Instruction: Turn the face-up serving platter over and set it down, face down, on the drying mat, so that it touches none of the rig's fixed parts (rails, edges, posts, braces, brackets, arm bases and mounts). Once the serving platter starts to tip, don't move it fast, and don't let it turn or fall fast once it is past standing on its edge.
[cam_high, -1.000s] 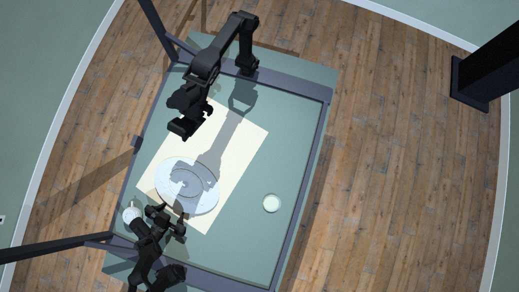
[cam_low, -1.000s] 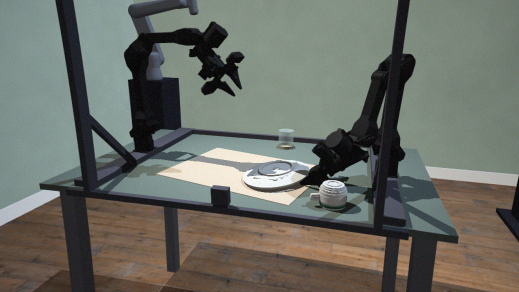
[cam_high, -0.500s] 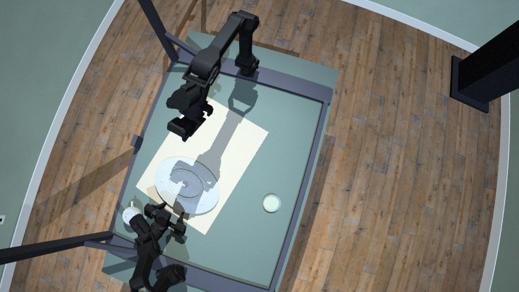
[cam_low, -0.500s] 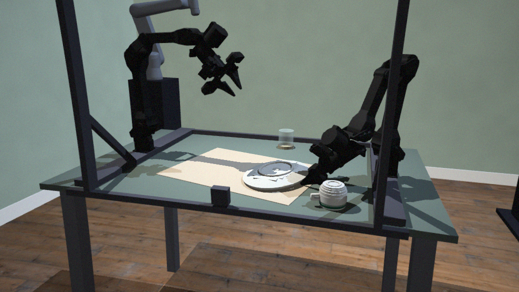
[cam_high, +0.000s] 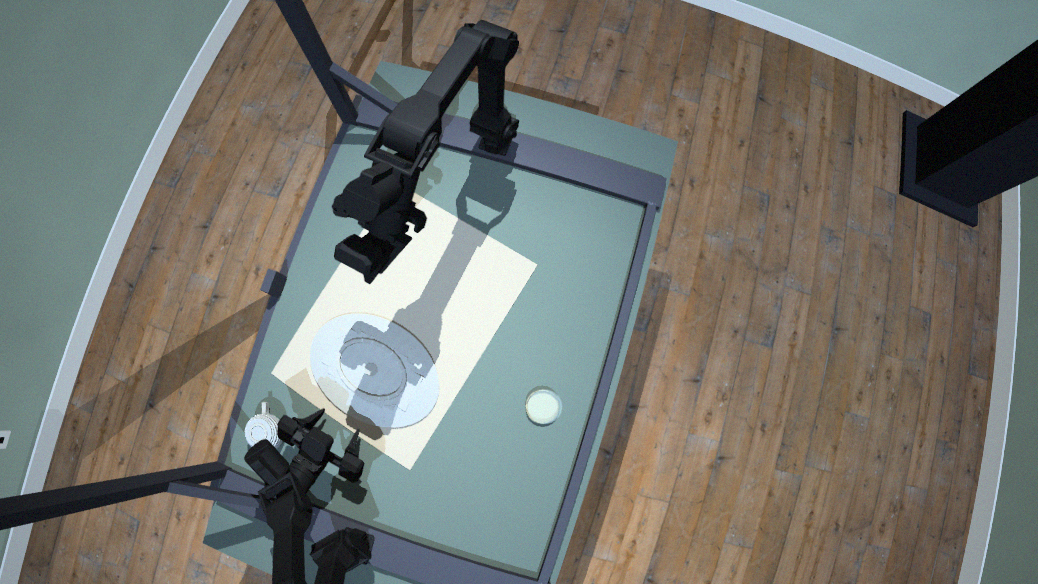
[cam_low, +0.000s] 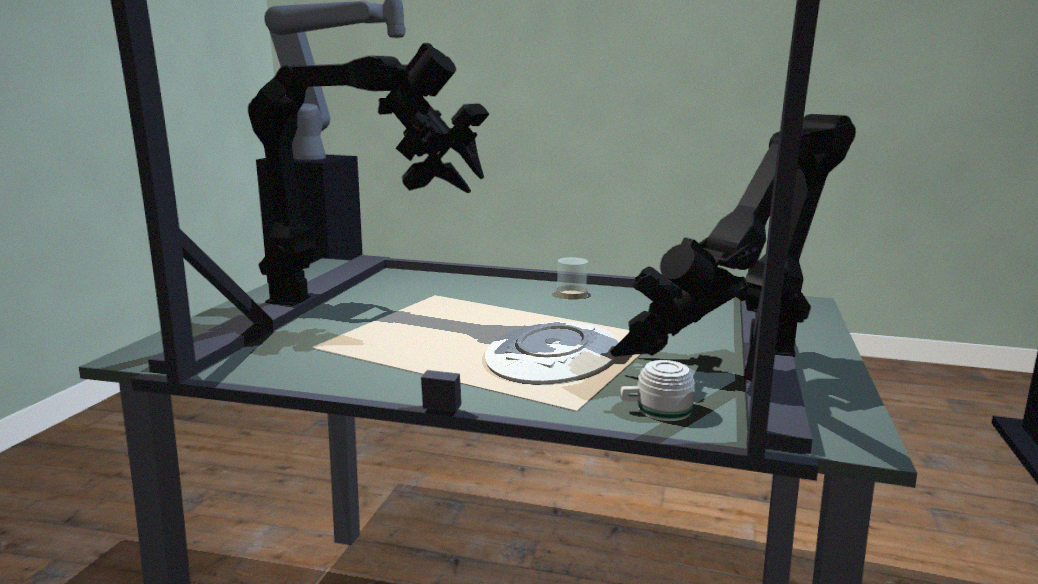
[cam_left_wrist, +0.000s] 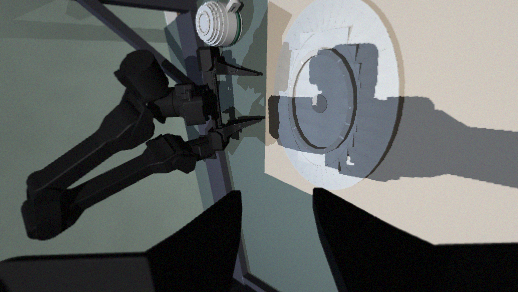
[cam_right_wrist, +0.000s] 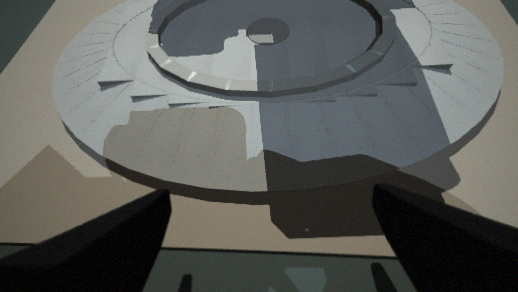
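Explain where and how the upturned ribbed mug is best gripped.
Probably by its handle, coming down from above, one fingertip on each flank. The upturned ribbed mug has a rounded body, and that narrow handle juts out sideways.

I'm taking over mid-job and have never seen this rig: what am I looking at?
Two black robot arms face each other across a table. One picture looks down from above, one from the side; two come from the arms' wrists.

A cream mat carries a pale platter, ringed side up, apparently its underside. Nearby stand a white mug and a clear glass.

The left gripper, partly open, hangs high; the right gripper, open, is by the platter. Neither holds anything.
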